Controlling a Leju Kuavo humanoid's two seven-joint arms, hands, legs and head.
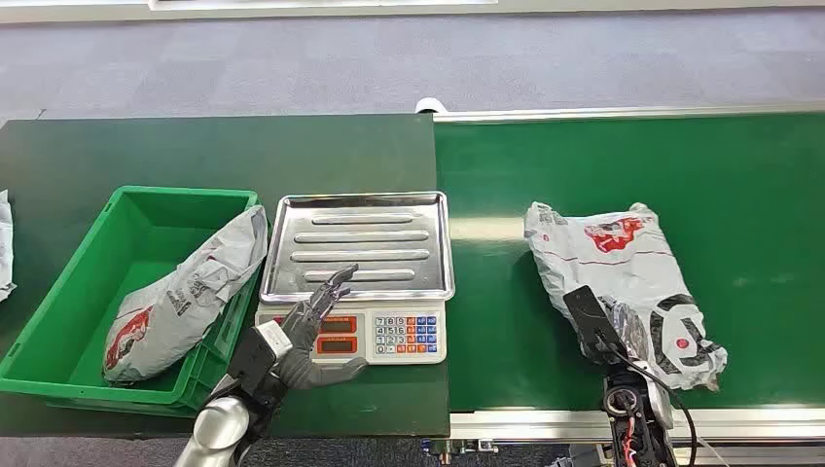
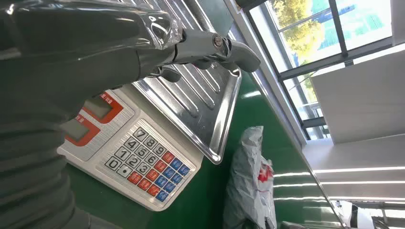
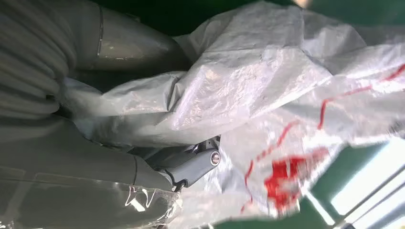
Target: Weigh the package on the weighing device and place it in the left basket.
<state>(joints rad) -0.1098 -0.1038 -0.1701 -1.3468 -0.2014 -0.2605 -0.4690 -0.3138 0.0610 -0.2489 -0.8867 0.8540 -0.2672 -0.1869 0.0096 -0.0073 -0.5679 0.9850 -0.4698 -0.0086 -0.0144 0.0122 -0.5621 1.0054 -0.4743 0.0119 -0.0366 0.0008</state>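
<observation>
Currently, one package [image 1: 623,282]: a grey-white plastic mailer bag with red and black print, held just above the green conveyor belt [image 1: 739,175] by the right hand, well to the right of the weighing device [image 1: 358,282] and apart from it.

Handling, by judgement: soft, crumpled film, probably light and limp, likely to sag and slide in a loose hold. Best taken where the film bunches at the near edge, with fingers closing on gathered material and not on a flat face (a taut face would likely slip).

Right hand [image 3: 157,143]: pressed into the near end of the package, with film folded between thumb and fingers in the right wrist view; it appears to grip the bag, which has left the belt.

Left hand [image 1: 316,336]: fingers spread and holding nothing, hovering over the scale's keypad and display, at the front edge of the steel weighing tray [image 1: 360,243], which carries nothing.

Left basket [image 1: 58,321]: a green crate on the dark table [image 1: 195,146], just beside the scale, already holding a second grey mailer bag [image 1: 180,297] leaning over its right wall.
</observation>
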